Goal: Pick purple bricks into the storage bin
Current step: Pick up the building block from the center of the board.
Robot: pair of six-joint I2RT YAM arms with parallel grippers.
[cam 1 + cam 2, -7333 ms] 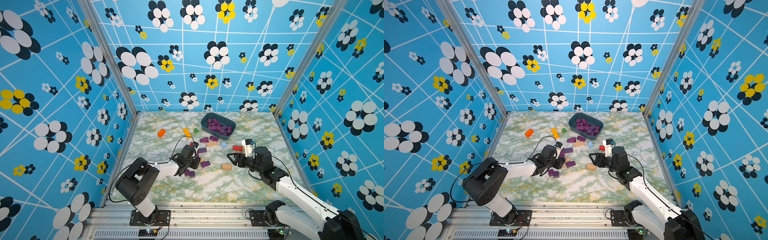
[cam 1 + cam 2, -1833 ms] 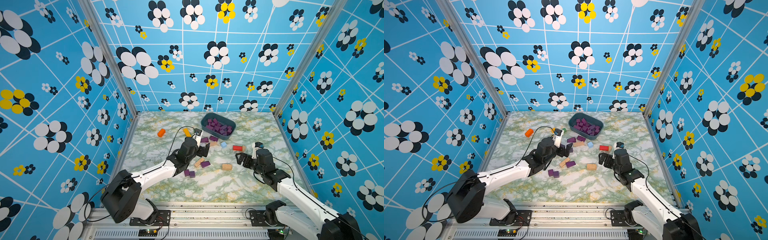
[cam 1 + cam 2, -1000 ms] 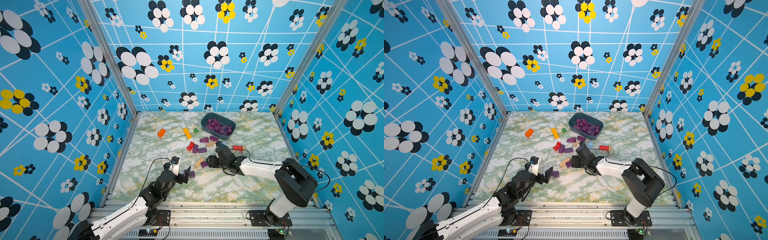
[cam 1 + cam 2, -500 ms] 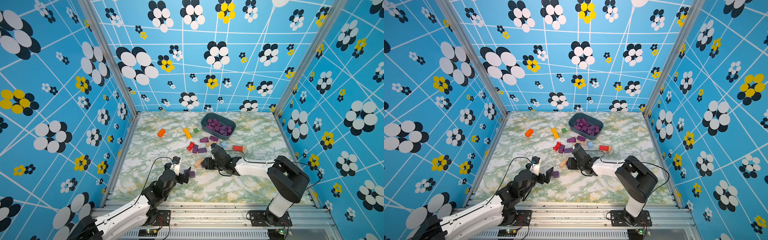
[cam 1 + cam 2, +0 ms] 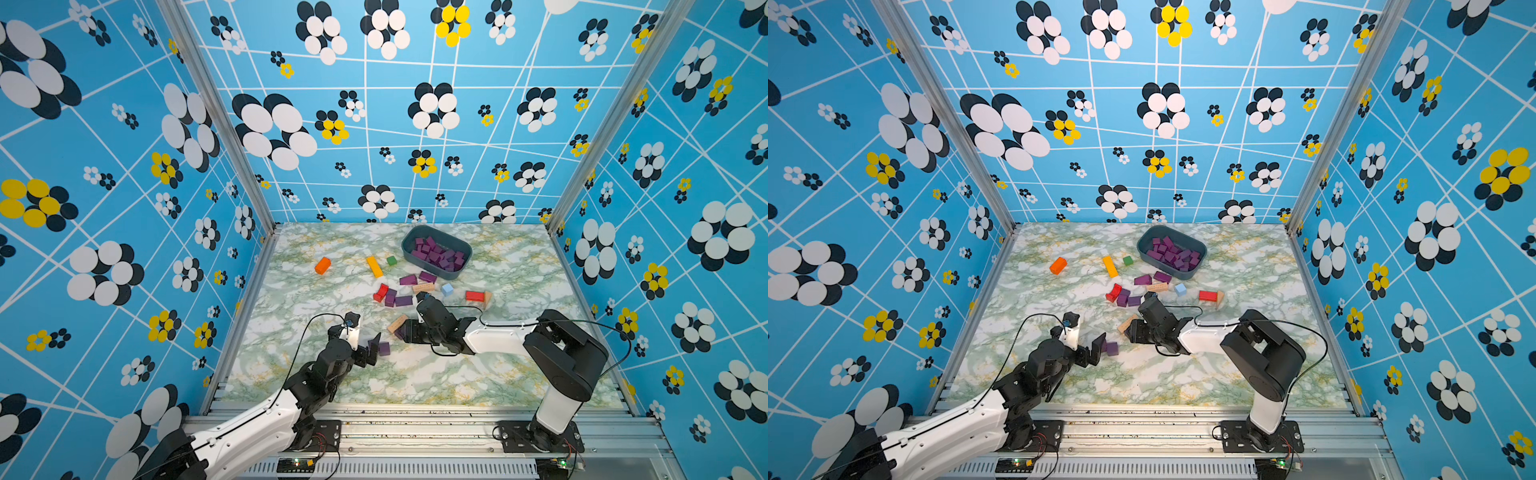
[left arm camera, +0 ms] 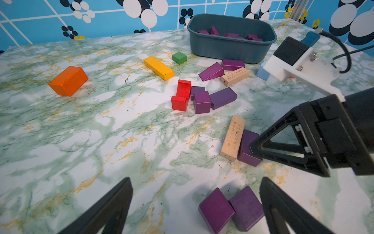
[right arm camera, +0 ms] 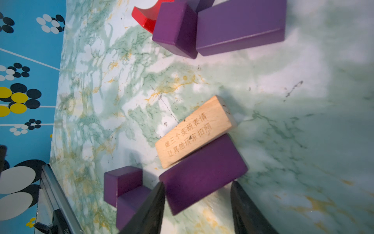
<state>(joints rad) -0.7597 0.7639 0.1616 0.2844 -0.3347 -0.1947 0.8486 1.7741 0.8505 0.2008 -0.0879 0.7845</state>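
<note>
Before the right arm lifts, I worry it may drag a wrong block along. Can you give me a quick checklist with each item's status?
1. The purple bar sits between the fingers of the right gripper: ok.
2. Fingers tight on the bar: not ok, a gap shows beside one finger.
3. The tan block is clear of the bar: not ok, it lies against the bar's long side.
4. The left gripper is out of the way: ok, open near two purple blocks, apart from the right arm.
5. The bin has room: ok, its bricks sit below the rim.
</note>
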